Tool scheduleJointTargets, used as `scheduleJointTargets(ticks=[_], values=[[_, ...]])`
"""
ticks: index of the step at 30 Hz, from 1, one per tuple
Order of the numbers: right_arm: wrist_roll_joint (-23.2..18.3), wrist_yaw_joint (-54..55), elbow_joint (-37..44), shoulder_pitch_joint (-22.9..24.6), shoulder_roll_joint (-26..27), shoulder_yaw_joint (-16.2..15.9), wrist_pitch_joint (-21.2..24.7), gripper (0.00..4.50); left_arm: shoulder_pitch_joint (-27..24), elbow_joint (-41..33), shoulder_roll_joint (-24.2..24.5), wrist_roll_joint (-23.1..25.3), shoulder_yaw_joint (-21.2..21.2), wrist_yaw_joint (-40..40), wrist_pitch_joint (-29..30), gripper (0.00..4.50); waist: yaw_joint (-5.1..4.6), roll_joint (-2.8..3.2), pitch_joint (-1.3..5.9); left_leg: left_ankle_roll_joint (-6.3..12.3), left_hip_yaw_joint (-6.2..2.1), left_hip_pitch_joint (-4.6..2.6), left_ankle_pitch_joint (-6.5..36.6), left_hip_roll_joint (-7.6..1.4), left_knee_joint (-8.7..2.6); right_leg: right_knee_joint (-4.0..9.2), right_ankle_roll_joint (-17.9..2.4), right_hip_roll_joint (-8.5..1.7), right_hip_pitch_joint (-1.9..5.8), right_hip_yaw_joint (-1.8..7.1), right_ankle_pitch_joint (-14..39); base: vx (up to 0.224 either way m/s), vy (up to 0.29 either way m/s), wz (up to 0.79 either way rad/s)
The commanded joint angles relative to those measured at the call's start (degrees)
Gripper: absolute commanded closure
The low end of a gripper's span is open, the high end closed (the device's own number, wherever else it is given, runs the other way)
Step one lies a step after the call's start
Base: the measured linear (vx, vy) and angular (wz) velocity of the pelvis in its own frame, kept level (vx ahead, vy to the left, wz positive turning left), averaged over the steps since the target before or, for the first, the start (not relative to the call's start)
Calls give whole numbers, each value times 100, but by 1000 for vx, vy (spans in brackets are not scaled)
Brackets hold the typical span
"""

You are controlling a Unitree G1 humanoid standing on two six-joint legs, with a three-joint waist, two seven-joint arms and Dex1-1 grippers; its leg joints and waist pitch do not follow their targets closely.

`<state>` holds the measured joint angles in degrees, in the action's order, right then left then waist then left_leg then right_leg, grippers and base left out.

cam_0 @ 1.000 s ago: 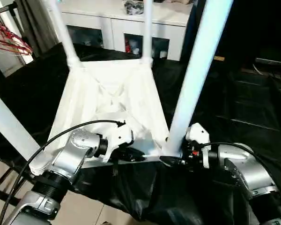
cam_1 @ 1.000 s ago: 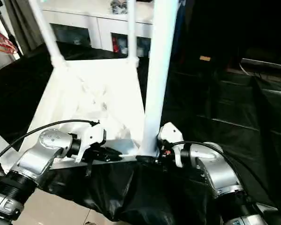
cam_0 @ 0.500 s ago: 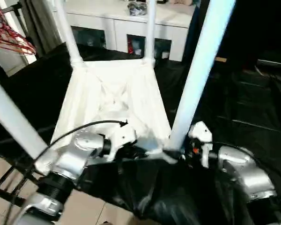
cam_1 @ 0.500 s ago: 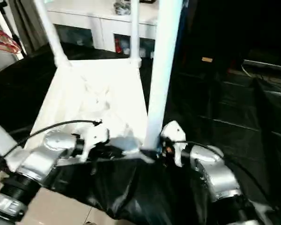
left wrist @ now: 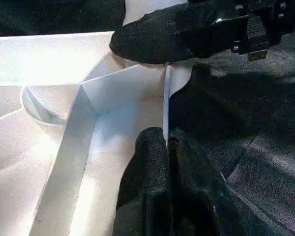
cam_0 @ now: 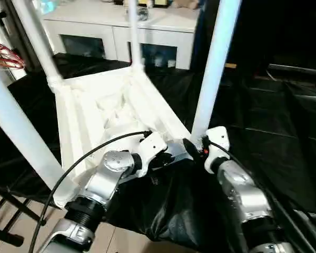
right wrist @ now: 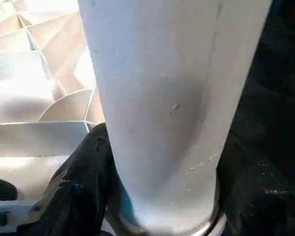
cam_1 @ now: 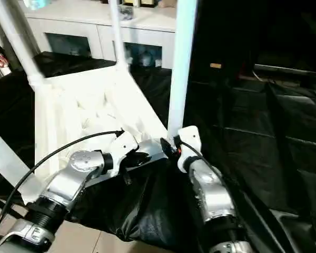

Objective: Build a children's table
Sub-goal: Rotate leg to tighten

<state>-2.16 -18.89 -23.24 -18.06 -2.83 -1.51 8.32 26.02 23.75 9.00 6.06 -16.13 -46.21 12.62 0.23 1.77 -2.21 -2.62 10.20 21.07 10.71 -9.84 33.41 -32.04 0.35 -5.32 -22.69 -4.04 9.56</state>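
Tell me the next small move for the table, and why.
Probably lift the near edge and begin tipping the table over onto its legs. All four legs stand in the corner sockets of the upturned top. The left gripper is shut on the thin near rim, and the right gripper is closed around the base of the near right leg, so both holds look ready.

Both silver forearms reach forward, left gripper fingers pinched together, right gripper fingers closed around the near right leg.
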Motion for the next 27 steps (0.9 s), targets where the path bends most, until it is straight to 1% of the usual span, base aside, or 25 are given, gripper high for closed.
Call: scheduleJointTargets(ticks=[1, 3, 4, 5, 6, 8, 9, 10, 11, 12, 13, 14, 15, 16, 17, 18, 19, 20, 21, 22, 23, 24, 25, 26, 27], values=[[-165, -563, -76, 92, 293, -476, 198, 113, 181, -125, -200, -197, -157, -31, -157, 450, -20, -32, 216, -32, -205, -95, 2902, -272, -521, 552, -524, -322, 78, 165, 3345, 0, 0, 0], [-170, -813, 25, 97, 68, -527, 236, 83, 171, -148, -26, -249, -151, -262, -273, 450, -19, -27, 218, -21, -214, -77, 2892, -275, -529, 541, -542, -331, 100, 170, 3316, 0, 0, 0], [-179, -888, 47, 98, 16, -538, 249, 75, 169, -153, 12, -259, -150, -314, -293, 450, -13, -33, 231, -9, -204, -69, 2842, -279, -526, 524, -575, -334, 109, 185, 3199, 0, 0, 0], [-188, -988, 61, 91, -49, -545, 255, 75, 164, -155, 59, -264, -139, -391, -322, 450, 0, -36, 233, 14, -186, -76, 2757, -280, -520, 518, -640, -336, 98, 201, 3079, 0, 0, 0], [-212, -1127, 91, 81, -151, -540, 258, 75, 162, -156, 115, -290, -123, -494, -372, 450, 4, -46, 235, 33, -176, -75, 2709, -277, -518, 519, -662, -334, 102, 206, 3041, 0, 0, 0], [-331, -1540, 177, 70, -378, -542, 272, 75, 154, -181, 234, -351, -94, -712, -414, 450, 28, -49, 262, 109, -164, -41, 2386, -285, -514, 469, -764, -348, 160, 225, 2744, 0, 0, 0], [-397, -1797, 246, 74, -518, -563, 274, 75, 147, -203, 307, -391, -92, -852, -455, 450, 37, -38, 264, 137, -155, -38, 2317, -289, -511, 460, -808, -343, 164, 230, 2627, 0, 0, 0], [-512, -2230, 361, 86, -742, -605, 296, 75, 136, -242, 417, -457, -95, -1077, -493, 450, 38, -49, 265, 179, -137, -32, 2197, -298, -508, 442, -895, -328, 163, 237, 2412, 0, 0, 0], [-563, -2415, 406, 91, -831, -616, 316, 75, 133, -254, 461, -486, -95, -1172, -503, 450, 52, -53, 281, 229, -125, -29, 2068, -301, -495, 412, -984, -331, 185, 241, 2218, 0, 0, 0], [-566, -2435, 409, 91, -841, -619, 318, 75, 133, -255, 465, -489, -96, -1184, -505, 450, 61, -49, 284, 247, -118, -31, 1989, -304, -488, 397, -1040, -331, 186, 246, 2111, 0, 0, 0], [-600, -2717, 456, 91, -1000, -661, 340, 75, 132, -270, 537, -541, -104, -1357, -542, 450, 68, -48, 290, 281, -104, -25, 1856, -304, -477, 373, -1138, -325, 188, 248, 1918, 0, 0, 0], [-608, -2905, 473, 92, -1094, -690, 365, 75, 136, -274, 586, -565, -117, -1452, -555, 450, 81, -46, 296, 296, -100, -31, 1800, -307, -468, 361, -1183, -325, 194, 248, 1827, 0, 0, 0], [-616, -3123, 479, 85, -1207, -726, 373, 90, 146, -268, 644, -589, -133, -1568, -565, 450, 87, -79, 297, 342, -80, -37, 1701, -310, -453, 342, -1263, -310, 190, 255, 1659, 0, 0, 0], [-620, -3316, 481, 72, -1306, -756, 382, 101, 152, -265, 703, -622, -149, -1707, -574, 450, 125, -68, 304, 385, -72, -47, 1604, -312, -435, 314, -1322, -320, 193, 263, 1560, 0, 0, 0], [-624, -3433, 481, 62, -1368, -775, 388, 111, 157, -262, 740, -643, -158, -1797, -581, 450, 152, -62, 303, 408, -57, -61, 1546, -317, -419, 303, -1361, -318, 177, 276, 1514, 0, 0, 0], [-626, -3599, 469, 38, -1464, -809, 386, 117, 161, -268, 803, -662, -175, -1920, -574, 450, 169, -62, 306, 412, -55, -52, 1477, -319, -417, 286, -1383, -317, 187, 279, 1441, 0, 0, 0], [-645, -3756, 455, 11, -1559, -840, 389, 126, 167, -267, 867, -691, -197, -2047, -566, 450, 183, -115, 325, 445, -52, -33, 1280, -321, -408, 239, -1433, -308, 221, 271, 1201, 0, 0, 0], [-672, -3888, 434, -21, -1642, -864, 384, 126, 174, -267, 933, -721, -221, -2182, -569, 450, 231, -79, 338, 495, -44, -58, 1118, -322, -389, 203, -1506, -312, 219, 267, 976, 0, 0, 0], [-692, -3994, 408, -53, -1707, -883, 376, 136, 181, -264, 992, -736, -242, -2285, -563, 450, 231, -74, 334, 527, -43, -45, 1037, -326, -387, 187, -1537, -309, 225, 266, 866, 0, 0, 0], [-710, -4088, 388, -79, -1750, -897, 367, 145, 195, -244, 1031, -744, -251, -2343, -565, 450, 241, -88, 332, 543, -41, -39, 1001, -330, -386, 183, -1551, -303, 239, 260, 808, 0, 0, 0], [-704, -4217, 371, -118, -1808, -936, 364, 159, 222, -207, 1083, -761, -251, -2436, -575, 450, 269, -79, 332, 574, -37, -44, 950, -336, -380, 166, -1580, -303, 241, 251, 774, 0, 0, 0], [-688, -4272, 369, -133, -1825, -954, 361, 163, 231, -197, 1107, -772, -251, -2485, -582, 450, 276, -97, 332, 573, -34, -42, 941, -336, -379, 165, -1575, -302, 246, 249, 792, 0, 0, 0], [-677, -4302, 369, -141, -1834, -964, 360, 167, 235, -193, 1122, -779, -251, -2517, -585, 450, 294, -88, 323, 548, -34, -46, 987, -340, -386, 169, -1558, -309, 242, 251, 912, 0, 0, 0], [-658, -4352, 358, -153, -1847, -985, 333, 173, 246, -172, 1131, -780, -245, -2530, -593, 450, 309, -93, 314, 500, -33, -53, 1075, -345, -393, 186, -1528, -316, 233, 255, 1078, 0, 0, 0], [-636, -4417, 351, -163, -1866, -1016, 315, 178, 257, -158, 1148, -788, -247, -2570, -589, 450, 315, -95, 316, 470, -35, -58, 1102, -344, -394, 190, -1510, -317, 234, 256, 1134, 0, 0, 0]])
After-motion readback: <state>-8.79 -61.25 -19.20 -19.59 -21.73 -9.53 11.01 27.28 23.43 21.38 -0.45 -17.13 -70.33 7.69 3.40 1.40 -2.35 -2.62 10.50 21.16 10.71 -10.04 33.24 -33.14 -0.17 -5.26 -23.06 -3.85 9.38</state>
